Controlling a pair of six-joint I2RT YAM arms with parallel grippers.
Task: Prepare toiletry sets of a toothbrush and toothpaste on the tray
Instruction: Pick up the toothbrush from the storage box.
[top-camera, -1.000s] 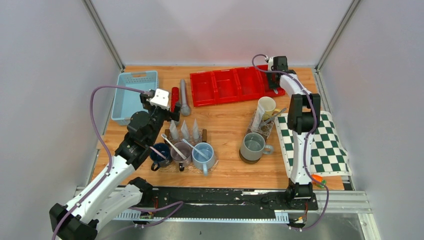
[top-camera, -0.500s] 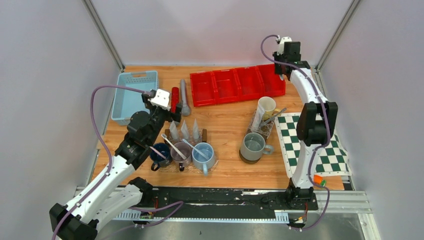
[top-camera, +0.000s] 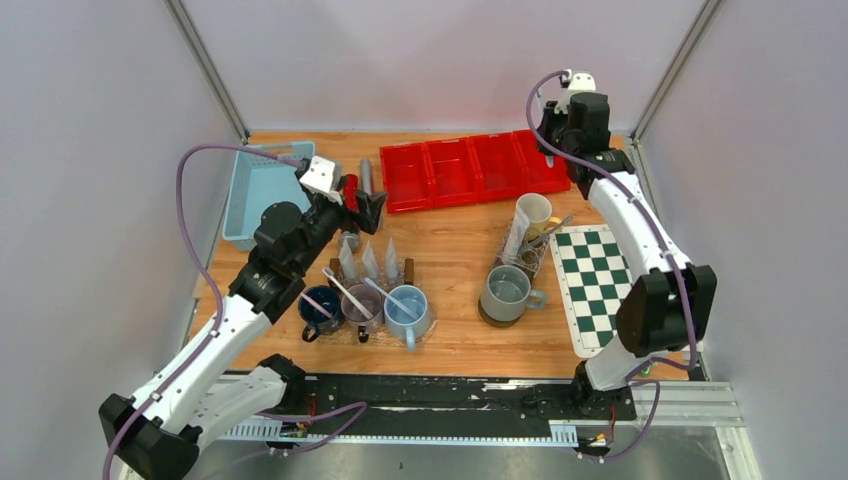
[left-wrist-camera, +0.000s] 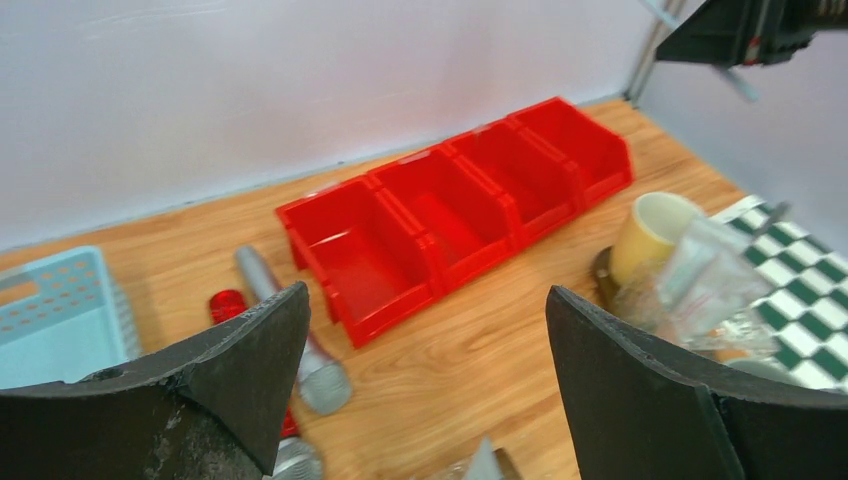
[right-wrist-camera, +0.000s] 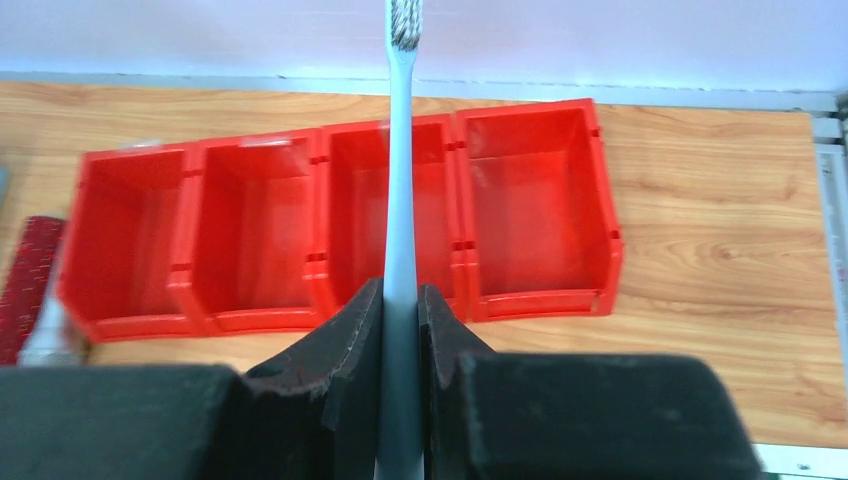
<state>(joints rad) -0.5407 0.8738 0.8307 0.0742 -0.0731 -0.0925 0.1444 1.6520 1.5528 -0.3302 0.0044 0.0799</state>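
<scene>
My right gripper (right-wrist-camera: 400, 292) is shut on the handle of a pale grey toothbrush (right-wrist-camera: 400, 150). Its bristle head points away, over the red four-compartment tray (right-wrist-camera: 260, 318). From above, that gripper (top-camera: 556, 135) hangs over the tray's (top-camera: 472, 165) right end. My left gripper (top-camera: 371, 206) is open and holds nothing, above the wood between the tray (left-wrist-camera: 385, 318) and the mugs; the wrist view shows its gap (left-wrist-camera: 425, 293). Three toothpaste tubes (top-camera: 370, 260) stand behind three mugs (top-camera: 405, 312). More toothbrushes (top-camera: 346, 290) lean in those mugs.
A light-blue basket (top-camera: 262, 190) sits at the back left. A red cylinder (top-camera: 351, 190) and a grey one (top-camera: 366, 180) lie beside it. At the right are a grey mug (top-camera: 505, 293), a cream cup (top-camera: 533, 212) and a green checkered mat (top-camera: 600, 285).
My right gripper rose from the tray's right end with the toothbrush, and its elbow swung out right. My left gripper shifted back toward the tray and cylinders.
</scene>
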